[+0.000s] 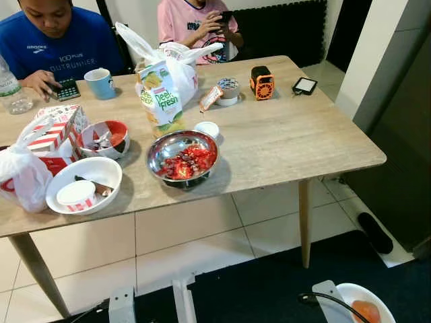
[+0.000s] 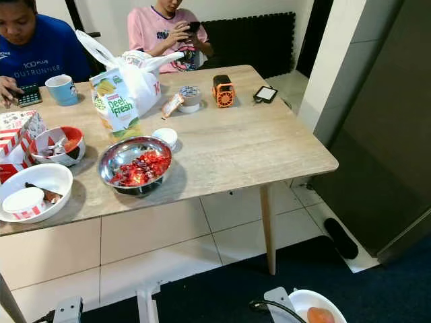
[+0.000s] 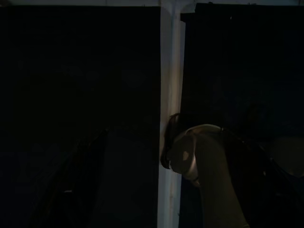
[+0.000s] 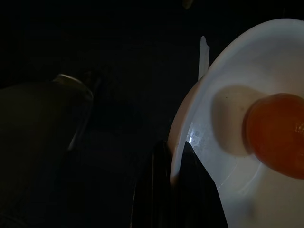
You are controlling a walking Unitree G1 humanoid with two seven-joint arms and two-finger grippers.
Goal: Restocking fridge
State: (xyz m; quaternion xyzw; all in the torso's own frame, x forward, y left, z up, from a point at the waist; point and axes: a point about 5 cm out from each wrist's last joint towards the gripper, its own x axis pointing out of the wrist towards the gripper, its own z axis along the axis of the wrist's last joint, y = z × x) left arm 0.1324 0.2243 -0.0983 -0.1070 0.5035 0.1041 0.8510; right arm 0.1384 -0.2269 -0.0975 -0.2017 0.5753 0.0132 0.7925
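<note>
While the head camera looks down across a light wooden dining table (image 1: 283, 134), a white round bowl (image 1: 363, 299) holding one orange round fruit (image 1: 367, 311) is seen low at the robot's right, carried over dark blue carpet (image 1: 269, 282). In the right wrist view the right gripper (image 4: 178, 183) is clenched on the rim of that white bowl (image 4: 237, 142), one black finger lying outside the rim and the other inside it; the orange fruit (image 4: 275, 135) rests inside the bowl, just beyond the fingertips.

The left gripper is recorded in the left wrist view only as dark shapes beside a pale vertical strip (image 3: 168, 95); whether it is released or clenched cannot be told.

Well ahead of the right gripper and to its left, a steel bowl of red pieces (image 1: 183, 158) stands near the table's front edge. Beyond that bowl a yellow-green "Peel Fresh" carton (image 1: 159, 97) stands upright, with a white plastic bag (image 1: 176, 64) touching it behind. Further left are noted a white bowl with a paper cup (image 1: 84, 185) and a red-and-white small bowl (image 1: 102, 139). Far across the table an orange-and-black small device (image 1: 262, 83) and a dark phone (image 1: 304, 85) lie apart. Two seated persons are at the far side, one in blue (image 1: 64, 44), one in pink (image 1: 195, 23). A dark grey tall appliance (image 2: 377, 155) stands to the right gripper's right.
</note>
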